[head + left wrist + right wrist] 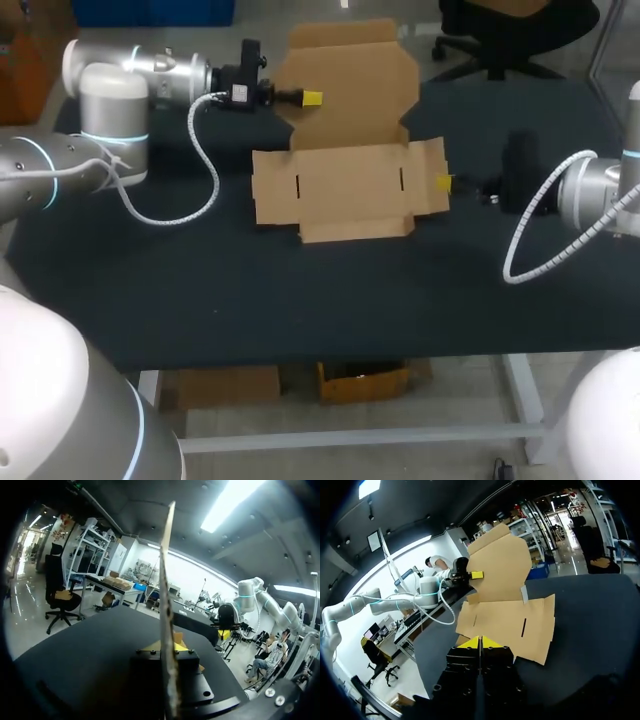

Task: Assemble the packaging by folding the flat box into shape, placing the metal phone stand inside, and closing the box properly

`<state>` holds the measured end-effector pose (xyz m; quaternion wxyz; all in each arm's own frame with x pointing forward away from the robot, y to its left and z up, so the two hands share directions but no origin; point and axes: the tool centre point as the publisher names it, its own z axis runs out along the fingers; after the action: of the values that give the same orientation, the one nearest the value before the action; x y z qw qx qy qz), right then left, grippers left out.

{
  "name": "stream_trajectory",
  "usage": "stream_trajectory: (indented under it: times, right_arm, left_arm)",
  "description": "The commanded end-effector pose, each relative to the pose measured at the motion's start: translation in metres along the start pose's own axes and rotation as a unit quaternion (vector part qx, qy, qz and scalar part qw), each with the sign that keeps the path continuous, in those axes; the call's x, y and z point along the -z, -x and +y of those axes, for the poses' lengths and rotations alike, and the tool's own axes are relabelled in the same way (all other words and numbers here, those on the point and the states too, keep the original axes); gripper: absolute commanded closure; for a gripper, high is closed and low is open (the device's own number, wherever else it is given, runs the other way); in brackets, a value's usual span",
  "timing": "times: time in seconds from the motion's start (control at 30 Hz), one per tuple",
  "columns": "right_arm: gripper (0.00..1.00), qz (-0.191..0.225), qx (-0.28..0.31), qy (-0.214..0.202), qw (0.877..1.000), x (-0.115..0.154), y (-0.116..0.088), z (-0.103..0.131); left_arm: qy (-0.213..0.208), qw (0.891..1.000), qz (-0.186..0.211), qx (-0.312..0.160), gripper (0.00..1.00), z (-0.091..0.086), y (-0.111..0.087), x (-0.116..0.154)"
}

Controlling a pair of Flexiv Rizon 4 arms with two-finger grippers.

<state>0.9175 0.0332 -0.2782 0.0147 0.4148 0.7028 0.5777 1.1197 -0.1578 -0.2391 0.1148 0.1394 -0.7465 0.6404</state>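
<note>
**Workpiece.** The flat box [345,185] lies unfolded on the table [200,300] with its base panel down. Its rear panel [345,85] stands raised off the table, hinged along the crease at the back of the base.

**Left gripper** [312,97]. It sits at the left edge of the box's rear panel, entering from the box's left side. In the left wrist view the cardboard runs edge-on between the two fingers, with a yellow tip against each face. The jaws are closed on the rear panel. Judged purpose: the pinch holds the panel upright so the crease sets and the panel does not drop back.

**Right gripper** [443,182]. It is at the outer edge of the box's right side flap [430,180]. In the right wrist view the yellow tips are drawn together with no gap. No cardboard shows between them. Judged purpose: the closed tips are on their way toward the flap's front corner. Whether they bear down on the flap, only touch it or are clear of it cannot be determined.

**Status.** The other flaps lie flat, so folding is judged to be at an early stage. The metal phone stand shows in no view, so its place relative to the box cannot be given.
</note>
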Motion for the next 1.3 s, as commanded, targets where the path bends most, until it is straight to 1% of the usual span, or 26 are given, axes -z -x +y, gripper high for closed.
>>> stream_trajectory:
  times: [0.03, 0.2, 0.4, 0.63, 0.87, 1.07, 1.1, 1.17, 1.2, 1.3]
  right_arm:
    - [1.0, -0.007, 0.005, 0.002, 1.0, 0.001, -0.008, -0.011]
    - [1.0, -0.004, 0.005, -0.001, 1.0, 0.003, -0.01, -0.018]
    - [1.0, -0.002, 0.008, -0.001, 1.0, 0.005, -0.01, -0.026]
    - [1.0, 0.006, 0.011, -0.003, 1.0, 0.004, -0.011, -0.034]
    - [1.0, 0.011, 0.021, -0.005, 1.0, 0.001, -0.012, -0.039]
    - [1.0, 0.017, 0.037, -0.006, 0.999, -0.014, -0.018, -0.047]
    - [1.0, 0.027, 0.037, -0.005, 0.999, -0.017, -0.019, -0.049]
    - [1.0, 0.023, 0.04, -0.007, 0.999, -0.024, -0.021, -0.051]
    - [1.0, 0.03, 0.04, -0.006, 0.999, -0.027, -0.022, -0.053]
    - [1.0, 0.028, 0.041, -0.005, 0.999, -0.034, -0.023, -0.057]
  left_arm:
    - [0.009, 1.0, -0.007, -0.009, 1.0, -0.009, -0.007, -0.005]
    - [0.012, 1.0, -0.011, -0.025, 1.0, -0.017, -0.014, -0.008]
    - [0.015, 0.999, -0.011, -0.043, 1.0, -0.02, -0.025, -0.011]
    - [0.015, 0.998, -0.017, -0.064, 1.0, -0.019, -0.037, -0.015]
    - [0.007, 0.997, -0.03, -0.072, 1.0, -0.016, -0.045, -0.013]
    - [0.004, 0.996, -0.04, -0.08, 1.0, -0.016, -0.05, -0.012]
    - [0.004, 0.996, -0.04, -0.08, 1.0, -0.015, -0.051, -0.012]
    - [0.003, 0.996, -0.039, -0.082, 1.0, -0.015, -0.053, -0.013]
    - [0.003, 0.996, -0.039, -0.084, 1.0, -0.015, -0.054, -0.013]
    - [0.003, 0.995, -0.038, -0.09, 1.0, -0.014, -0.056, -0.013]
